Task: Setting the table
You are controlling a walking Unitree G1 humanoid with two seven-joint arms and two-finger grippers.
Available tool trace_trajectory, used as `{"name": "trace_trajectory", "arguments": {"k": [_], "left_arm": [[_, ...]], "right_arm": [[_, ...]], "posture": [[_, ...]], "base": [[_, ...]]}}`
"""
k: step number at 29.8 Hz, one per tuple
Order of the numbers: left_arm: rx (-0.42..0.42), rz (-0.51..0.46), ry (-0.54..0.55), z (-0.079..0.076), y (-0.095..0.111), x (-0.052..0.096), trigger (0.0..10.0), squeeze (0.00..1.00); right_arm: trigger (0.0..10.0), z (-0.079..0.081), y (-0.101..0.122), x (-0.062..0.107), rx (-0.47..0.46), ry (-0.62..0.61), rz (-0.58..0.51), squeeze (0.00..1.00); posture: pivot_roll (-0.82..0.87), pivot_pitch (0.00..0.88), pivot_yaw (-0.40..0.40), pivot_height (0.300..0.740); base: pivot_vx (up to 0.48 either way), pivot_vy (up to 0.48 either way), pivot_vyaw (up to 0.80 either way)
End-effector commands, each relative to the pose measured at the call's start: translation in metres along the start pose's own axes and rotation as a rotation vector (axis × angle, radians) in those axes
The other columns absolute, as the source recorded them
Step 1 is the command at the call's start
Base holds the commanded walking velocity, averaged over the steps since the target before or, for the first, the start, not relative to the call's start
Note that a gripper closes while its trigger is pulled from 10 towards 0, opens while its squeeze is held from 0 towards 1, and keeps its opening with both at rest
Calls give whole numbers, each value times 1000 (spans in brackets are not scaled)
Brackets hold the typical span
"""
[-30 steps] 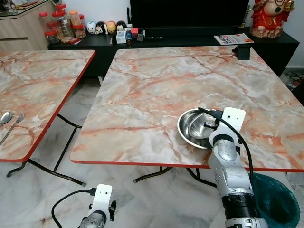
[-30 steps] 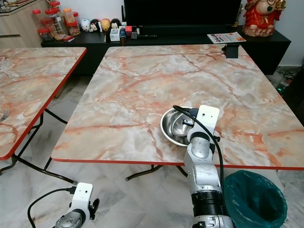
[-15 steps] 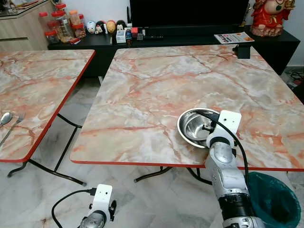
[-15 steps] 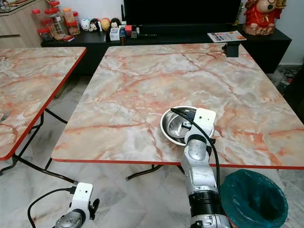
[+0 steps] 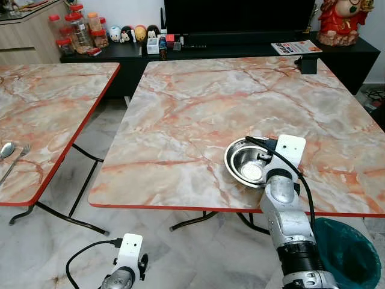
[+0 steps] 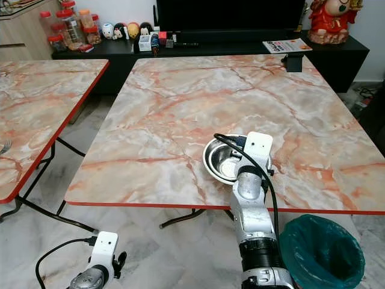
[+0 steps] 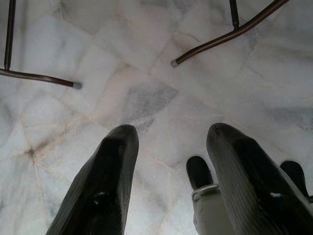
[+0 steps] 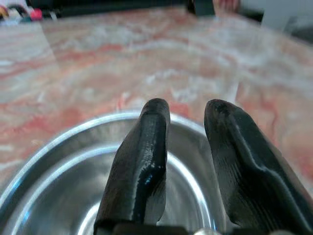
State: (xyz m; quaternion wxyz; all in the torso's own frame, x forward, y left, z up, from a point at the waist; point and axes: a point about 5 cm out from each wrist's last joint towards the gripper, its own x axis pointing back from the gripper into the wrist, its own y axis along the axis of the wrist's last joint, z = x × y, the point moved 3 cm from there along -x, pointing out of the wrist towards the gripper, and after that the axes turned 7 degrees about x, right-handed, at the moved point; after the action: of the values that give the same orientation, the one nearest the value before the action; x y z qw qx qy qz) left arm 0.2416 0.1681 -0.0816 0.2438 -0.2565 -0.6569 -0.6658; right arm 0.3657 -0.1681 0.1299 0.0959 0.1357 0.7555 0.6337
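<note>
A steel bowl [image 5: 245, 161] rests on the marble table [image 5: 192, 102] near its front edge, right of centre. My right gripper [image 8: 187, 110] reaches over the bowl's [image 8: 58, 166] near right side from below the table edge. Its fingers stand open with a narrow gap: one finger [image 8: 142, 152] is above the bowl, the other over the right rim. A spoon [image 5: 6, 149] and a fork [image 5: 19, 156] lie on the second marble table [image 5: 54, 102] at the left. My left gripper [image 7: 168, 134] hangs open above the floor.
A bin with a teal bag [image 5: 348, 253] stands on the floor by my right arm. Metal table legs [image 5: 66, 214] cross the tiled floor between the tables. A dark TV console [image 5: 240, 45] with jars [image 5: 78, 30] and figurines lines the back wall.
My right wrist has shifted slightly over the bowl. A bright glint now shows inside the bowl. The bowl stays in the same spot.
</note>
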Motion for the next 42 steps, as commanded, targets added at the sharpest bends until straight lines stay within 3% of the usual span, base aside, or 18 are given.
{"name": "trace_trajectory", "arguments": {"k": [1, 7, 14, 22, 42], "left_arm": [[1, -6, 8, 4, 2, 0, 10000, 0], [5, -10, 13, 5, 3, 0, 10000, 0], [17, -17, 16, 4, 4, 0, 10000, 0], [56, -15, 36, 8, 2, 0, 10000, 0], [65, -20, 36, 8, 4, 0, 10000, 0]], "right_arm": [[10000, 9, 22, 1, -2, 35, -103, 0], [10000, 39, 47, 17, -5, 223, -320, 0], [10000, 63, 13, 35, 36, 396, -306, 0], [10000, 65, -5, 37, 51, 421, -284, 0], [10000, 71, -6, 39, 46, 465, -326, 0]], "posture": [[-3, 23, 71, 740], [-5, 23, 67, 740], [1, 21, 61, 740], [2, 21, 54, 740], [-1, 11, 50, 740]], "base": [[0, 0, 0], [0, 0, 0], [0, 0, 0], [0, 61, 0], [0, 257, 0]]}}
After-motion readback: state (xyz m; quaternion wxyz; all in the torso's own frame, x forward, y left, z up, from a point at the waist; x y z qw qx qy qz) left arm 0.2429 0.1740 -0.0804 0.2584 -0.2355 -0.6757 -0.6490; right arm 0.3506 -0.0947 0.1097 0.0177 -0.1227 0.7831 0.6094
